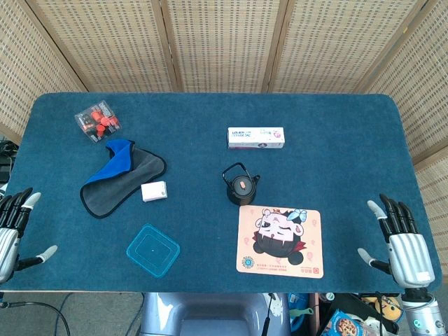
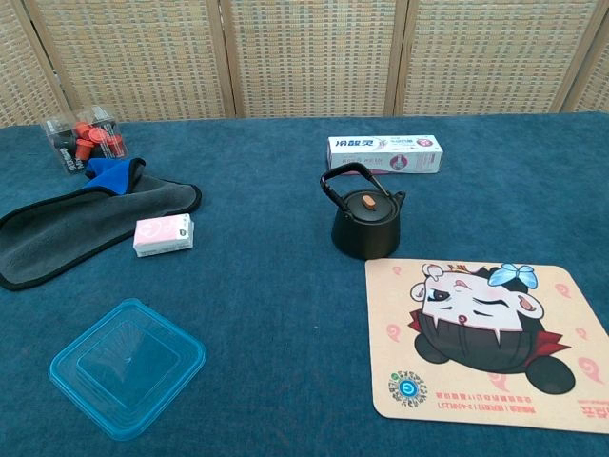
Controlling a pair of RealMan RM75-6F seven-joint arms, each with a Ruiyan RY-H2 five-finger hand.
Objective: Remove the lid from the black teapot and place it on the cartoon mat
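Note:
The black teapot (image 1: 241, 185) (image 2: 365, 221) stands near the table's middle with its handle up. Its lid (image 1: 242, 185) (image 2: 368, 204), topped by an orange knob, sits on the pot. Just in front of it lies the cartoon mat (image 1: 281, 241) (image 2: 488, 341), peach-coloured with a cartoon face. My left hand (image 1: 14, 231) hovers at the table's left front edge, fingers spread and holding nothing. My right hand (image 1: 402, 241) is at the right front edge, also spread and empty. Both hands are far from the teapot and appear only in the head view.
A toothpaste box (image 1: 255, 137) (image 2: 384, 153) lies behind the teapot. A grey and blue cloth (image 1: 120, 175) (image 2: 71, 219), a small white-pink packet (image 1: 154, 191) (image 2: 163, 234), a clear box of red items (image 1: 97, 121) (image 2: 84, 141) and a blue plastic lid (image 1: 152, 250) (image 2: 127, 366) lie on the left.

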